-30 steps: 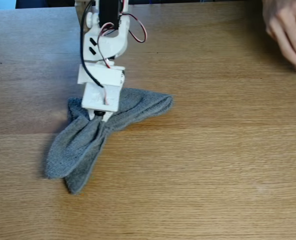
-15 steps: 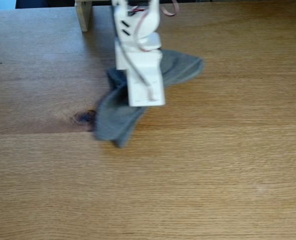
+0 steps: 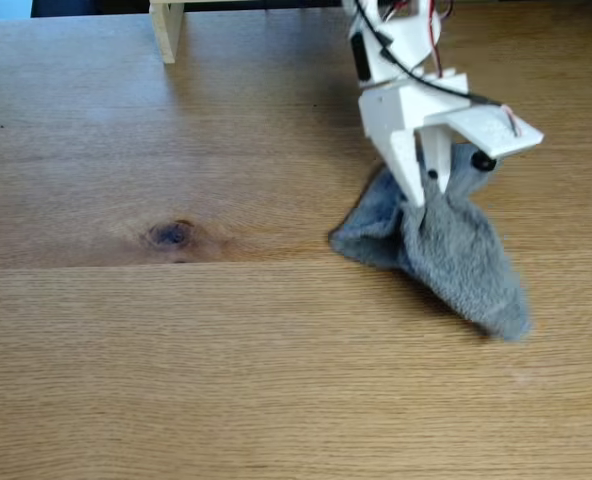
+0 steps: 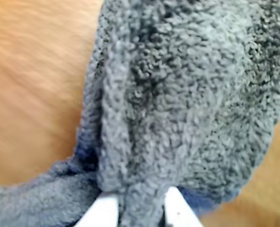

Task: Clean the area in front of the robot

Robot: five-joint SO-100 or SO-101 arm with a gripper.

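Observation:
The area is a light-brown oak tabletop (image 3: 256, 380) with a dark bluish knot (image 3: 170, 235). In the fixed view the robot (image 3: 406, 90), a white arm with black and red wires, reaches down at the upper right. Its gripper (image 3: 424, 198) is shut on a bunched part of a grey fuzzy cloth (image 3: 456, 260). The cloth trails on the wood, down and to the right of the fingers. In the wrist view the cloth (image 4: 187, 104) covers most of the picture, pinched between two white fingertips (image 4: 101, 210) of the gripper (image 4: 137, 210) at the bottom edge, with blurred tabletop (image 4: 31, 85) to the left.
A pale wooden post (image 3: 166, 28) stands at the table's far edge, upper left in the fixed view. A plank seam (image 3: 126, 264) runs across the table at mid height. A faint whitish smudge (image 3: 521, 377) lies near the cloth's lower tip.
The arm has swept from left to right, dragging the cloth past the knot, which now lies bare. The hand at the upper right a second ago is gone.

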